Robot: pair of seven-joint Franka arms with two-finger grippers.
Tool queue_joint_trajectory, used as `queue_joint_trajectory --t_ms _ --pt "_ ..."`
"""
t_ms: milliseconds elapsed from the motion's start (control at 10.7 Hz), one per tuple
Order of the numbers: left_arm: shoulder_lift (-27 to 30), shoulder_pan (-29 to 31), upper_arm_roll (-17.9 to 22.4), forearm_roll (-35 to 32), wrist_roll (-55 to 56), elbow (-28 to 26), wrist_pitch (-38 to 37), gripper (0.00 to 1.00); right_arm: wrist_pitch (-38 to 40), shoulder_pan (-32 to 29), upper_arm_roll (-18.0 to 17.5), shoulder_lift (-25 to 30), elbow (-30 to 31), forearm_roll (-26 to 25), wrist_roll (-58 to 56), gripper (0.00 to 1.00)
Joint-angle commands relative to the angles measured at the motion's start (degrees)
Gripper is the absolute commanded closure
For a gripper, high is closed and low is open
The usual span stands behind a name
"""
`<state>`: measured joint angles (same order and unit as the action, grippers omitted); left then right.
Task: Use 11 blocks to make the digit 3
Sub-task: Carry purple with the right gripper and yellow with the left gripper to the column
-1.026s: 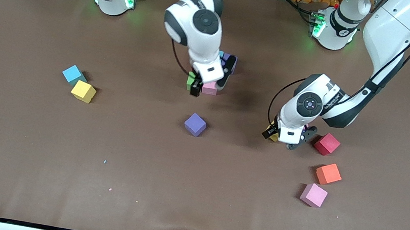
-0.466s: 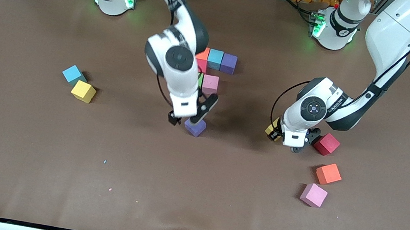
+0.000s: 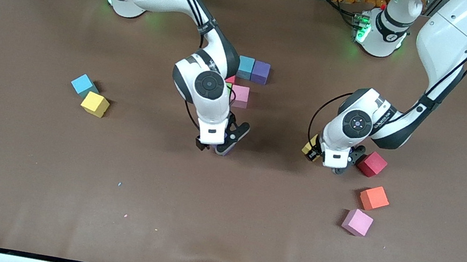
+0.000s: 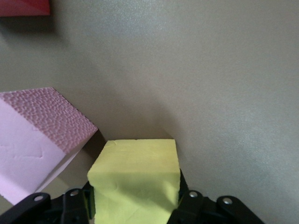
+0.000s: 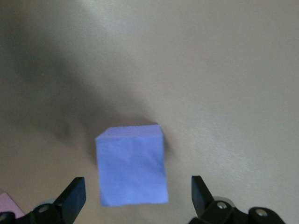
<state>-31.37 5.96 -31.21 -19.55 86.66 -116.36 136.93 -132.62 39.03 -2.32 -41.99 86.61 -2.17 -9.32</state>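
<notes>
Since a second ago my right gripper (image 3: 216, 146) has been leaving the part-built digit 3 (image 3: 253, 70) and dropping over the loose purple block (image 5: 132, 164) nearer the camera, and I am now holding its jaws wide apart with the cube sitting untouched between them on the worktop (image 3: 19, 161), lined up for the next pick. My left gripper (image 3: 328, 159) is hovering beside the red block (image 3: 372, 164) with its jaws clamped on a yellow block (image 4: 135, 179), presumably waiting its turn. The right arm is hiding part of the figure, so I cannot count its cubes.
</notes>
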Motion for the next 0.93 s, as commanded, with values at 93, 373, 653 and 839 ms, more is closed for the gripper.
queue_joint_trajectory --t_ms 93,373,653,839 --pt "0.08 -0.42 -0.52 -0.84 4.02 1.22 -0.17 0.96 -3.95 1.22 -0.23 -3.44 -1.98 0.06 0.53 0.0" --pt "0.44 -0.68 -2.45 -0.84 7.63 1.22 -0.52 1.0 -4.32 1.4 -0.14 -4.06 -1.98 -1.95 0.18 0.0" --pt "0.96 -0.51 -6.75 -0.75 15.26 1.22 -1.48 1.0 -5.72 1.22 -0.14 -5.03 -1.89 -3.45 0.27 0.0" --pt "1.05 -0.68 -9.3 -0.75 21.93 1.13 -2.54 1.0 -5.9 1.05 -0.05 -5.03 -1.98 -3.37 0.79 0.78"
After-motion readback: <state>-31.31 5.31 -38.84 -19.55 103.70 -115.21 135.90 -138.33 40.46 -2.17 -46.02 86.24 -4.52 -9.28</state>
